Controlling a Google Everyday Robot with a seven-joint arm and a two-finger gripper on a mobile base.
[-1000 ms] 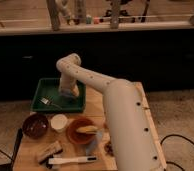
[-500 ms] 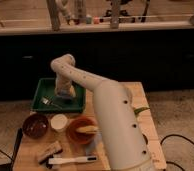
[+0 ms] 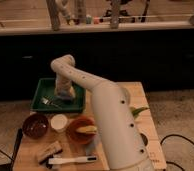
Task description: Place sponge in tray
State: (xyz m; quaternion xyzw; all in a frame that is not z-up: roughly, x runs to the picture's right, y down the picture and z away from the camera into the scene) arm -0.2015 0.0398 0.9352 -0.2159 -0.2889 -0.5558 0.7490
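the arm has swung further left and dipped, and now the gripper (image 3: 64, 95) hangs down inside the tray (image 3: 39, 91), low over its floor near the middle. a second ago it was off toward the tray's right edge, so this is the carry turning into the drop-off. there's a blue-grey block right under the wrist, the sponge (image 3: 65, 96) by the look of it, sitting at or just above the tray floor. whether the claw is clamped on it or has let go, i cannot tell; the wrist hides the fingers. a small pale utensil (image 3: 46, 101) lies in the tray just left of it. my read: the placement is nearly done, and only the lift-out is what's left.
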